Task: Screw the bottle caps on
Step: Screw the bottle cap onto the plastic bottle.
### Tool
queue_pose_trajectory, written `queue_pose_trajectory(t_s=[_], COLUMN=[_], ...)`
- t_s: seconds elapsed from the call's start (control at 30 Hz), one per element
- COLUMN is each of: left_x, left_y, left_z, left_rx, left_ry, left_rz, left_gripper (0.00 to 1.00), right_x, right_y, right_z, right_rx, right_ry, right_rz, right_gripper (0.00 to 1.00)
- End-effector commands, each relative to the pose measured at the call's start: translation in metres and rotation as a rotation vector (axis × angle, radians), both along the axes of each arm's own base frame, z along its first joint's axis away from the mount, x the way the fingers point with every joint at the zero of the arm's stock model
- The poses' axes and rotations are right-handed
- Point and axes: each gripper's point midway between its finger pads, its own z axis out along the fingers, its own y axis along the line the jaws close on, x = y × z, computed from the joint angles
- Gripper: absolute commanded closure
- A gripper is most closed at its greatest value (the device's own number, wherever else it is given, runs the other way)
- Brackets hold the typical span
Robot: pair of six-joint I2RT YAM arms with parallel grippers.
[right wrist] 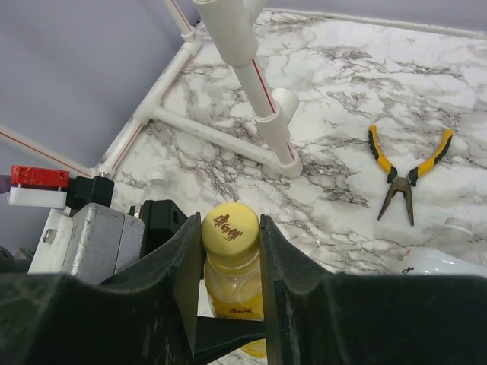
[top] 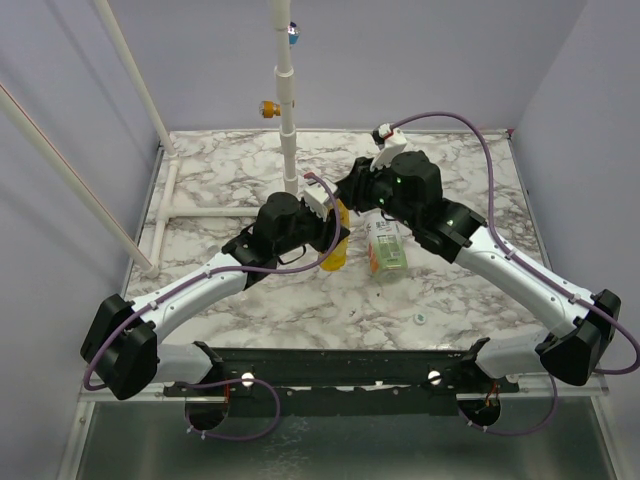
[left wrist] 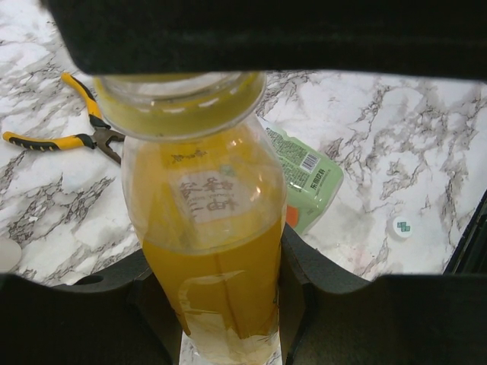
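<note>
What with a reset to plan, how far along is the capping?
Done: nothing visibly. In hand: left gripper holds the yellow bottle while right gripper is shut on the yellow cap atop its neck. Remaining: the clear bottle lies on its side, whitish cap loose nearby.

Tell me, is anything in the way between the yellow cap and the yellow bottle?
Nothing visible. The right hand grips the yellow cap right on top of the yellow bottle, which the left hand holds. The pliers and clear bottle lie off to the side.

Robot lab cell, marble-patterned table, plain lilac walls, white pipe frame.
</note>
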Motion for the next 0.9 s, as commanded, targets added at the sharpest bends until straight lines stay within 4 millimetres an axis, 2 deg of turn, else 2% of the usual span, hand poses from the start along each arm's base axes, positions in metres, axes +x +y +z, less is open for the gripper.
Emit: queue_pose_trajectory(t_s=[0.0, 0.7, 0.87], left_x=[0.005, 0.008, 0.007], left_y=[-0.012, -0.010, -0.010], left_z=[0.058, 0.038, 0.035], left_rx=[-0.114, -0.099, -0.094], left_ry=[-0.146, -0.082, -0.077], left_rz=[-0.014, 0.011, 0.011], left_gripper=[1.00, 1.00, 1.00], right_x=[-0.012, -0.011, -0.013], right_y=[0.000, -0.006, -0.007], right_z=[-0.032, -0.019, -0.017], right_rx=[-0.100, -0.088, -0.081], right_ry=[0.085, 0.063, 0.062], right_rz=[0.021, -0.009, -0.008], right_gripper=[0.68, 0.58, 0.46])
